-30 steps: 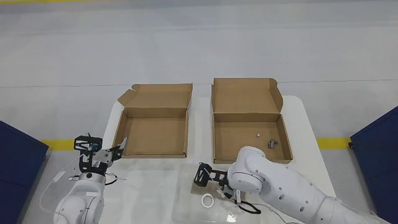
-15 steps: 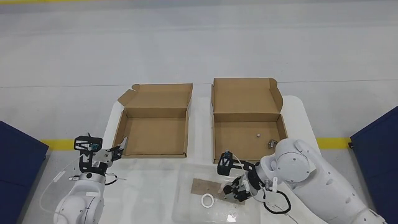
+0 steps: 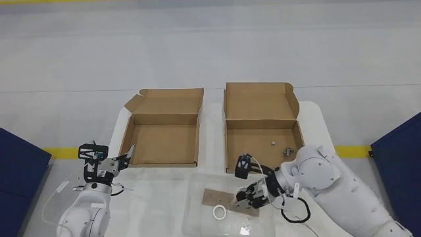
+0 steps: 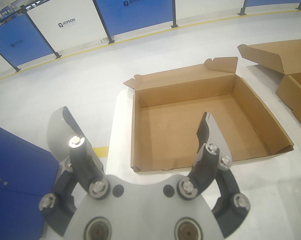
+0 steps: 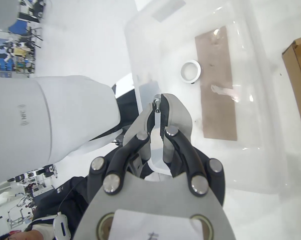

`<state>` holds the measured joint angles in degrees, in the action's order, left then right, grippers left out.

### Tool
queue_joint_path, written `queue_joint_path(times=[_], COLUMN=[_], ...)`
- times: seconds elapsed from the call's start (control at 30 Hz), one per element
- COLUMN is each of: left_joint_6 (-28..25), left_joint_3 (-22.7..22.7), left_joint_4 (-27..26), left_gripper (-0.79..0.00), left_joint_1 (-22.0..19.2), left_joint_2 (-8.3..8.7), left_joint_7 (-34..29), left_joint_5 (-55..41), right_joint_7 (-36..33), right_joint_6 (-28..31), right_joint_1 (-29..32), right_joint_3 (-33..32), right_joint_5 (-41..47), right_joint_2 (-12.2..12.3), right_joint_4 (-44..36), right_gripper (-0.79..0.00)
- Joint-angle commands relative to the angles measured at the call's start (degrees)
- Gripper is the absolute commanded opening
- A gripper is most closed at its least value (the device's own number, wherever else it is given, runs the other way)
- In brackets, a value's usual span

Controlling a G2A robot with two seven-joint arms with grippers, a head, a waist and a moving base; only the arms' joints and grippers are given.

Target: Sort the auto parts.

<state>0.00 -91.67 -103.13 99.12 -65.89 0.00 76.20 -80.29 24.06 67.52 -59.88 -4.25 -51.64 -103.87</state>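
Note:
My right gripper [image 5: 157, 104] hangs over the clear plastic bin [image 5: 130, 38], shut on a small metal screw [image 5: 157, 103] at its fingertips. In the top view this gripper [image 3: 241, 199] is above the bin's [image 3: 195, 205] middle. A white ring [image 5: 191, 71] lies in the bin beside a brown card [image 5: 216, 116]; a small pale part [image 5: 221, 90] rests on the card. My left gripper [image 4: 135, 114] stands open with nothing in it, just before the empty left box [image 4: 202, 126], and at the table's left edge in the top view [image 3: 110, 164].
Two open cardboard boxes stand side by side at the back of the table. The left box [image 3: 161, 143] holds nothing; the right box [image 3: 253, 146] holds two small metal parts [image 3: 288, 151]. The right box's corner [image 5: 299, 58] lies close beside the bin.
The right arm has swung rightward; its gripper rose a little and turned, staying over the bin. The left arm has kept still.

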Motion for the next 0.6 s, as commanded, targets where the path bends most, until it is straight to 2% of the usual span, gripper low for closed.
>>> queue_joint_path(times=[0.0, 0.3, 0.4, 0.57], left_joint_6=[0.00, 0.00, 0.00, 0.00], left_joint_3=[0.00, 0.00, 0.00, 0.00], left_joint_4=[0.00, 0.00, 0.00, 0.00], left_gripper=[0.000, 0.000, 0.000, 0.000], left_joint_1=[0.00, 0.00, 0.00, 0.00], left_joint_2=[0.00, 0.00, 0.00, 0.00], left_joint_7=[0.00, 0.00, 0.00, 0.00], left_joint_5=[0.00, 0.00, 0.00, 0.00], right_joint_7=[0.33, 1.05, 0.05, 0.05], right_joint_6=[0.27, 1.01, 0.00, 0.00], right_joint_1=[0.28, 0.73, -0.14, -0.14], right_joint_3=[-1.24, -3.79, -3.04, -3.04], right_joint_5=[5.71, 28.88, 26.56, 26.56], right_joint_2=[0.71, 4.81, 5.85, 5.85], right_joint_4=[0.57, 3.22, 3.13, 3.13], right_gripper=[-0.785, -0.785, -0.785, -0.785])
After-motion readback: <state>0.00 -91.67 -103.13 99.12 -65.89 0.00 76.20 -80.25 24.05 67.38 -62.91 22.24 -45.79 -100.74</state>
